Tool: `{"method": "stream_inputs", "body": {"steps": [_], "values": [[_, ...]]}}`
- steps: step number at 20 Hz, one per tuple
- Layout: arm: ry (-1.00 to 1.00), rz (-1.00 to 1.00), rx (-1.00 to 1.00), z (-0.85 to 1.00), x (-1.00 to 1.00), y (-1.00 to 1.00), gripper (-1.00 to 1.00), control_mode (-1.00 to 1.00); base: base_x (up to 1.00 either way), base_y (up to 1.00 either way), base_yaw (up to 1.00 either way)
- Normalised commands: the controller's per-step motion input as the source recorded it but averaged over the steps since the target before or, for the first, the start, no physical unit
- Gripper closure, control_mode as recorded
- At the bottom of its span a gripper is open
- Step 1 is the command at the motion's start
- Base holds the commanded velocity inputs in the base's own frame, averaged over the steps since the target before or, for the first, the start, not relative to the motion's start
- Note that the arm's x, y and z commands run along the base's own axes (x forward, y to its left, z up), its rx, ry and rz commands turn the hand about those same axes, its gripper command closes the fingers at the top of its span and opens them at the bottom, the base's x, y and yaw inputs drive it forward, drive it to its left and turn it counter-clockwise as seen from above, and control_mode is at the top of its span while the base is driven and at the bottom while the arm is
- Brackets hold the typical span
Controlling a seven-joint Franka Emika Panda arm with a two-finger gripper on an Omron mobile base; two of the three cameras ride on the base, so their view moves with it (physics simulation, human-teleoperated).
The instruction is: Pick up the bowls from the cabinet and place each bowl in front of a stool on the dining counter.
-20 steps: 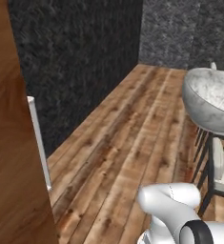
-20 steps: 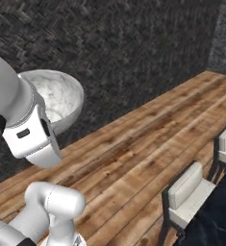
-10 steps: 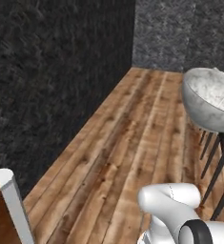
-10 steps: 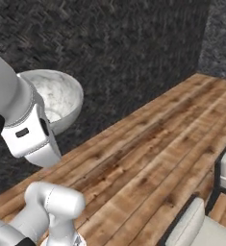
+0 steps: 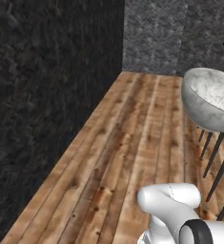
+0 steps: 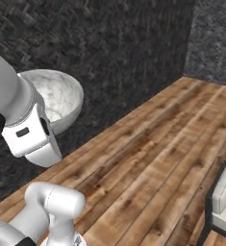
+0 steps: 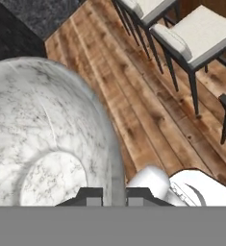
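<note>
A grey-white marbled bowl [image 7: 47, 134] hangs in the air over the plank floor, with my gripper [image 7: 113, 194] shut on its rim, one fingertip inside and one outside. That bowl [image 5: 208, 102] sits at the right edge of the left base view. In the right base view the bowl [image 6: 56, 98] shows at the left, behind my white hand. Pale cushioned stools [image 7: 201, 33] stand at the upper right of the hand view. The cabinet is out of view, but a sliver of the dining counter's black top shows at the upper right edge of the left base view.
Dark stone-textured walls [image 5: 46, 95] close the left and far sides, meeting in a corner. Wooden floor [image 6: 153, 163] stretches ahead. One stool [image 6: 225, 197] stands at the lower right of the right base view, and dark stool legs [image 5: 213, 152] show under the bowl.
The whole scene has swung: the base has turned. The brown wood panel and white object at the left have left the view; the stools have slid to the right edge. The bowl stays gripped.
</note>
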Motion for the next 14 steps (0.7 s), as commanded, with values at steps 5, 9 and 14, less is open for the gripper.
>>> {"method": "stream_inputs", "body": {"steps": [5, 9, 14], "values": [[0.00, 0.00, 0.00, 0.00, 0.00, 0.00, 1.00, 1.00, 0.37, -0.13, -0.22], [0.00, 0.00, 0.00, 0.00, 0.00, 0.00, 1.00, 1.00, 0.00, -0.15, -0.33], [0.00, 0.00, 0.00, 0.00, 0.00, 0.00, 1.00, 1.00, 0.09, -0.02, -0.42]]}}
